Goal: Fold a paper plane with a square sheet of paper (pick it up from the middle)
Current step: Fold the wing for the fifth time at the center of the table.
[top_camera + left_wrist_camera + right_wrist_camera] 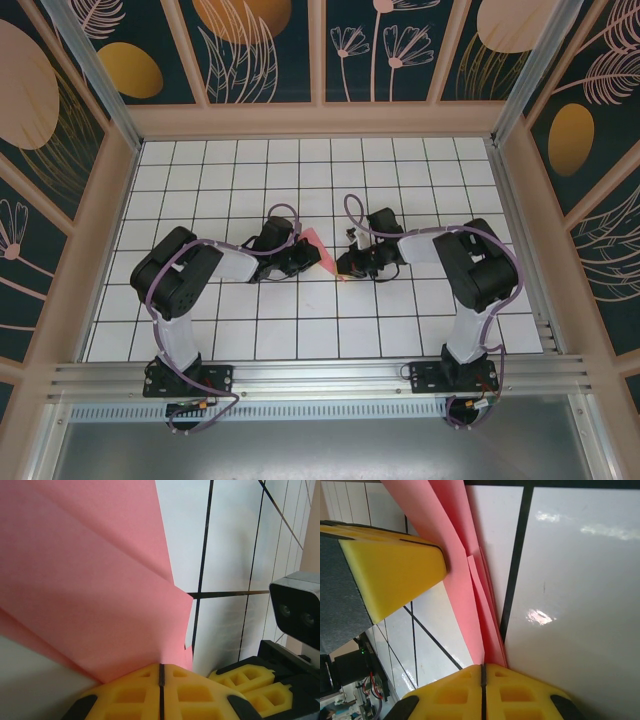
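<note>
Pink paper plane, folded layers, mid-table

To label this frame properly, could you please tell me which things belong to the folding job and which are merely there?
Job: pink paper, left gripper, right gripper, both shut on it.
Merely there: tiled table, patterned walls.

Light: bright, even, overhead. Tabletop glossy, glare spots in right wrist view. Shadows soft, faint. Wrist views: near foreground slightly blurred. Top view sharp, mild edge distortion.
</note>
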`<state>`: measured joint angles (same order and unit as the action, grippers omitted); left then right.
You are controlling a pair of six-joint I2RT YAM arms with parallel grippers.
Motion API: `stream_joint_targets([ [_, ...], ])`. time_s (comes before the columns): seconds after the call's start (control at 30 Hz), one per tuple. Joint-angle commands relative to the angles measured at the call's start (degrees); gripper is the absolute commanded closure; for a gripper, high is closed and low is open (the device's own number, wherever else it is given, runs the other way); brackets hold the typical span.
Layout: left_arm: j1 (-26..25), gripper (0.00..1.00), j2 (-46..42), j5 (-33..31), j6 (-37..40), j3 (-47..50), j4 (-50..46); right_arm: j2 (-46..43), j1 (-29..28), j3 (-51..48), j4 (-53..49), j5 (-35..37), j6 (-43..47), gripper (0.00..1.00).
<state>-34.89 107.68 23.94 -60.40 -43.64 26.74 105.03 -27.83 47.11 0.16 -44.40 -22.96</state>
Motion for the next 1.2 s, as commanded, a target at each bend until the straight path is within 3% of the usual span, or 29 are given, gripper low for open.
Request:
stream_joint_targets([
  [0.0, 0.09, 0.89, 2.00, -5.55, 1.78, 0.83, -5.69, -1.41, -0.41, 0.27, -4.35, 3.16, 1.19, 0.87],
  [0.2, 0.14, 0.89, 2.01, -5.84, 1.62, 0.84, -6.03, -3.28, -0.38, -0.71, -5.45, 3.56, 1.42, 0.85],
  [0.5, 0.09, 0.90, 2.62, -7.39, 1.12, -0.39, -9.66, -1.03, -0.47, -0.22, -7.11, 7.01, 1.52, 0.90],
  [0.67, 0.11, 0.91, 3.06, -8.19, 1.79, -1.66, -12.32, -5.36, -1.20, 1.84, -7.63, 8.43, 1.34, 0.86],
  [0.83, 0.09, 0.91, 3.02, -9.06, 2.26, -2.64, -14.60, -8.99, -4.26, 4.88, -9.94, 14.37, 2.16, 0.84],
  [1.17, 0.16, 0.90, 3.85, -10.58, 2.13, -4.81, -18.67, -2.15, -8.24, 10.11, -13.35, 17.13, 3.48, 0.91],
])
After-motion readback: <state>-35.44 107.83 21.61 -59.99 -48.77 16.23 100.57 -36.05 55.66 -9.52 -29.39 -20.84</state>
